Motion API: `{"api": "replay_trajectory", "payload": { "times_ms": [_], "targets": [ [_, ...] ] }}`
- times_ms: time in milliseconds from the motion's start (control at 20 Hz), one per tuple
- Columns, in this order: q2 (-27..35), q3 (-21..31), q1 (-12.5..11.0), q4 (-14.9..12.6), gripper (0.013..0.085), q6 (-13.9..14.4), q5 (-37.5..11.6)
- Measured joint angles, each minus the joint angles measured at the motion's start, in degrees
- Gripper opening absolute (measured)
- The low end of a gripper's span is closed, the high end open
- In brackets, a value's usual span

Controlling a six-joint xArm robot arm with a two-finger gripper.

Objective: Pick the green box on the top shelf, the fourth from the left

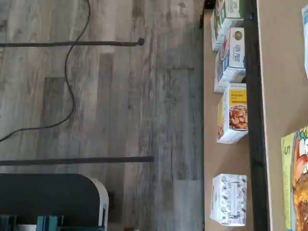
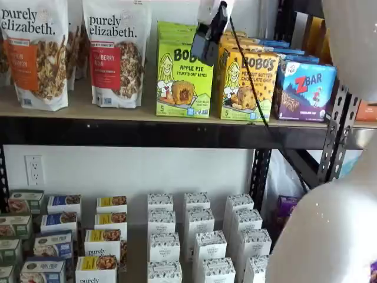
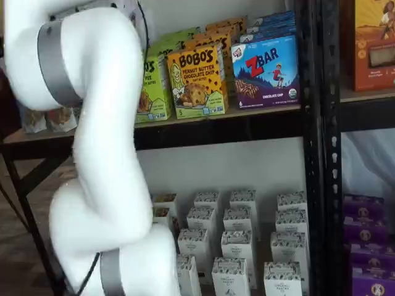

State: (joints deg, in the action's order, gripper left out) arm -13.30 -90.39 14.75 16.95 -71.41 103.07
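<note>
Gripper hanging in front of the top shelf, above the green box.

Wrist view: green box (image 1: 296, 180) edge on the top shelf (image 1: 281, 72); shelf view: gripper (image 2: 207, 41) seen side-on, jaw state cannot tell, green box (image 2: 184, 78) upright beside the yellow-orange box (image 2: 246, 85); shelf view: white arm (image 3: 99, 154) partly hides the green box (image 3: 152, 86).

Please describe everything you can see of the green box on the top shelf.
The green box is a lime-green cardboard carton standing upright at the front edge of the top shelf. Its face shows a cartoon blonde girl, "BOBO'S APPLE PIE", a pastry bite and a "5". Similar green cartons stand behind it. An orange box stands close on one side, a granola bag on the other. The gripper hangs in front of its upper corner; contact is unclear.
</note>
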Motion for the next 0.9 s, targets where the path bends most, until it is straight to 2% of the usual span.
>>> {"api": "replay_trajectory", "payload": {
  "times_ms": [400,900],
  "targets": [
    [-1.77,-0.23,-1.17,1.03,0.0850,-0.41,-0.30],
    [-6.74,7.85,0.25,1.44,0.0850,0.23,-15.79]
  ]
}}
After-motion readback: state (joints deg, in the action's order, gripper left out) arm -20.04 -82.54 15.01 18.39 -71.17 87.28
